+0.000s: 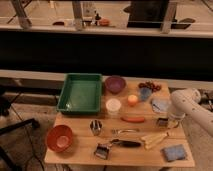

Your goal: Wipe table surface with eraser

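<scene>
**As the gripper [168, 120] sits low over the right of the table surface [140, 156], a small dark grey block shows at its tip**

Although the white arm [186, 104] reaches in plainly from the right, whether the gripper is open or closed: cannot tell.

- Small dark grey block shows at the end of the arm; whether it is part of the gripper or a separate thing cannot be told, and if separate, contact is not confirmed either way.
- Orange stick [133, 119] lies left of the gripper.
- Pale yellow sticks [155, 139] lie near the gripper, toward the camera.
- Blue-grey pad [174, 152] lies beyond them, apart from the gripper.
- Black-handled tool [120, 144] is well left and nearer the camera.
- Green tray [80, 93] is far left, farther back.
</scene>
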{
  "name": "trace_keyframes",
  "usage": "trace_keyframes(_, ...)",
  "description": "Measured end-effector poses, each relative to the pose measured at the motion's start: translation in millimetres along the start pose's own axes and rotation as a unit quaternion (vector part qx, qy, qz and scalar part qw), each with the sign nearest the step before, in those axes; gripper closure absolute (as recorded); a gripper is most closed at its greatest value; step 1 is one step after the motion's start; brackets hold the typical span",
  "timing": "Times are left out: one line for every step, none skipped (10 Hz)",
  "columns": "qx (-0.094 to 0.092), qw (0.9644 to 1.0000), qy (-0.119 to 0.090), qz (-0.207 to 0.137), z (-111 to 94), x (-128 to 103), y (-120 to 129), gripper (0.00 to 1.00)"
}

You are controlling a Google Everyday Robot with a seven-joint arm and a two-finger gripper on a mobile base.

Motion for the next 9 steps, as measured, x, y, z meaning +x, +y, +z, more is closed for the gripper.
trace_keyframes(0.000, 1.0000, 0.001, 0.000, 0, 1, 0, 0.98)
trace_keyframes(0.000, 1.0000, 0.002, 0.000, 0, 1, -1, 0.98)
trace_keyframes(0.003, 1.0000, 0.007, -0.002, 1, 1, -9, 0.98)
trace_keyframes(0.008, 0.9999, 0.010, -0.009, 0, -6, -22, 0.98)
trace_keyframes(0.012, 0.9998, 0.009, -0.016, 0, -18, -34, 0.98)
trace_keyframes(0.014, 0.9997, 0.008, -0.021, 0, -25, -39, 0.98)
trace_keyframes(0.014, 0.9996, 0.007, -0.023, 0, -27, -40, 0.98)
trace_keyframes(0.016, 0.9995, 0.009, -0.025, -1, -28, -40, 0.98)
trace_keyframes(0.017, 0.9995, 0.010, -0.026, -2, -28, -40, 0.98)
